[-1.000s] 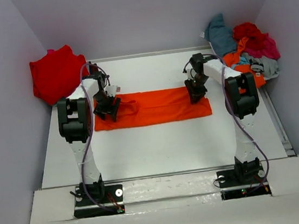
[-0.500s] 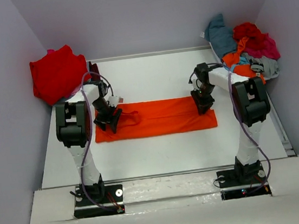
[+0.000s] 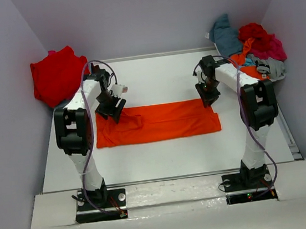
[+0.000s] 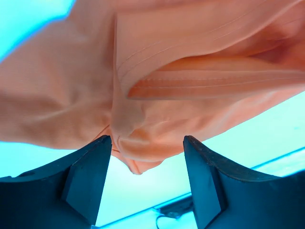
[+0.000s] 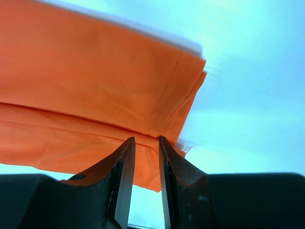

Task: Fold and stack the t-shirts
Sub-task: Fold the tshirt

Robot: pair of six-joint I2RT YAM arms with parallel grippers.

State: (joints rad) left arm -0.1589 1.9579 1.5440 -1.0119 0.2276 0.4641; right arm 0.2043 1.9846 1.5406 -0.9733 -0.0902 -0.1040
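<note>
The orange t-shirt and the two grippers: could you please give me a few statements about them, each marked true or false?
1. The orange t-shirt lies as a long folded strip across the table. True.
2. The left gripper is clamped shut. False: its jaws stand wide open at the bunched end of the shirt.
3. The right gripper has its jaws drawn close together on the shirt's folded corner. True.
4. The pile of mixed shirts lies at the far left. False: it lies at the far right corner; a red shirt lies at the far left.
</note>
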